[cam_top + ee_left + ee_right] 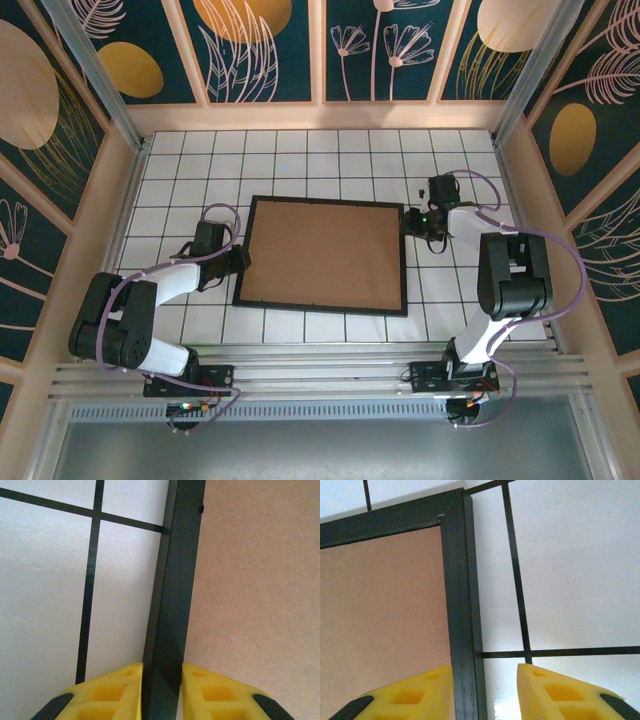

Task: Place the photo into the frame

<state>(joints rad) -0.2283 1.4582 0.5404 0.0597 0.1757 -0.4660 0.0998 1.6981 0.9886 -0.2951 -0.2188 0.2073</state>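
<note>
Caught only yellow finger ends [115,690] in the wrist views, the rest cut off below. Found the frame [170,605] flat mid-table, brown backing board [325,255] up, front hidden. Pinched its left rail with the left gripper [162,667]; straddled the right rail with the right gripper [485,667], spread, outer finger clear. Noted a white tiled table [300,165], teal flowered walls [265,60].

The work surface [330,150] was white tile with a black grid. A plain brown backing board [325,252] lay flat at its centre. Patterned teal wall panels [260,45] enclosed the far, left and right edges. A small dark speck [410,186], part of the right gripper, showed toward the far right corner.
</note>
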